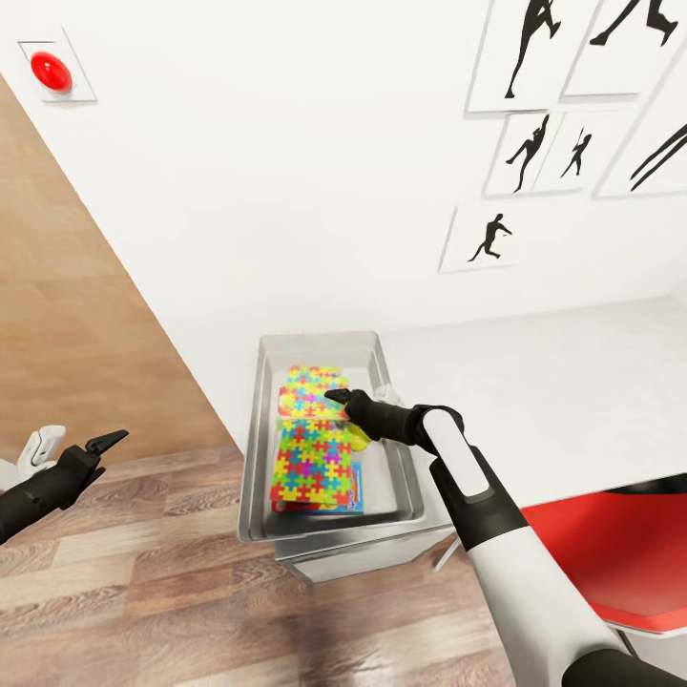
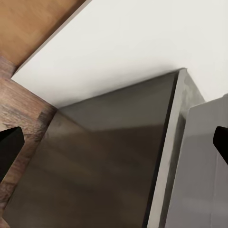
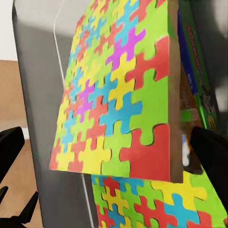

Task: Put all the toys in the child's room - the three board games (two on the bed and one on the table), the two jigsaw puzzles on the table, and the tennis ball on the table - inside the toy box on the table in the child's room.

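The right gripper point(image 1: 334, 395) hangs inside the mouth of the pale grey rectangular toy box with the broad flared rim point(image 1: 250, 448), which stands at the end of the light grey worktop point(image 1: 572, 382). Its jaws stand apart with nothing between them. In the right wrist view they straddle the farther of the two flat squarish jigsaw puzzles of bright interlocking pieces point(image 3: 123, 95), which lies directly ahead of the fingertips and tilted, one edge raised off what is beneath it.

Contents of the toy box: in the head view the nearer puzzle slab point(image 1: 313, 466) fills the end closest to the robot, and the second puzzle slab point(image 1: 310, 386) lies at the far end, just under the right jaws. Between them, beside the right wrist, shows a patch of the small yellow-green tennis ball point(image 1: 360, 439). Under the tilted slab the right wrist view shows the green and blue printed edges of flat board game boxes point(image 3: 197, 90); how many lie there cannot be told.

The left gripper point(image 1: 103, 443) hangs well to the side of the box over the wood-plank floor point(image 1: 143, 572), jaws wide and empty. The right arm is plainly the nearer. Judged from these contents, the coming move is likely a closing of the right jaws on the tilted slab.
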You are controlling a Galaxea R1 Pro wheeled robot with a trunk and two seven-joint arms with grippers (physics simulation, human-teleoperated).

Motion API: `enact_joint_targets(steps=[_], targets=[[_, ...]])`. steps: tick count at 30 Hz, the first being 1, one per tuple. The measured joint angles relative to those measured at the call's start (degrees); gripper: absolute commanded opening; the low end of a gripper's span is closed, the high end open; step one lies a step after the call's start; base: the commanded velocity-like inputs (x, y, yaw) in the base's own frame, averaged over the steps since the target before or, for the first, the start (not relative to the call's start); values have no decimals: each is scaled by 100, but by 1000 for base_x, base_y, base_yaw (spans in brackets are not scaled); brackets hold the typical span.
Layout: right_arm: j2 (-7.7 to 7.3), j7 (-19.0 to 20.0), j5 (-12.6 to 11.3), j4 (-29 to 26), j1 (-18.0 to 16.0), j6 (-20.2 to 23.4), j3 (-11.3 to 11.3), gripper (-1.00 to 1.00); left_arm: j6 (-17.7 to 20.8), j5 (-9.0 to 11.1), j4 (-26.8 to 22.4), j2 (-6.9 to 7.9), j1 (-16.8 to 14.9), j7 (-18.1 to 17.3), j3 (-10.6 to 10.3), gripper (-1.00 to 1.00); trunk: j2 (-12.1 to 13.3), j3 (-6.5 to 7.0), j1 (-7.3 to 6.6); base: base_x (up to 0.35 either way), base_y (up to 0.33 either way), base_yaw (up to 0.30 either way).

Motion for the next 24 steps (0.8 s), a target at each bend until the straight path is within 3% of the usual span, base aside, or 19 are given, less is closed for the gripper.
enact_joint_targets(steps=[24], targets=[[6, -71, 51, -167, -16, 14, 21, 100, 1, 8, -1, -3, 0, 0, -4, 100, 2, -1, 1, 0, 0, 0]])
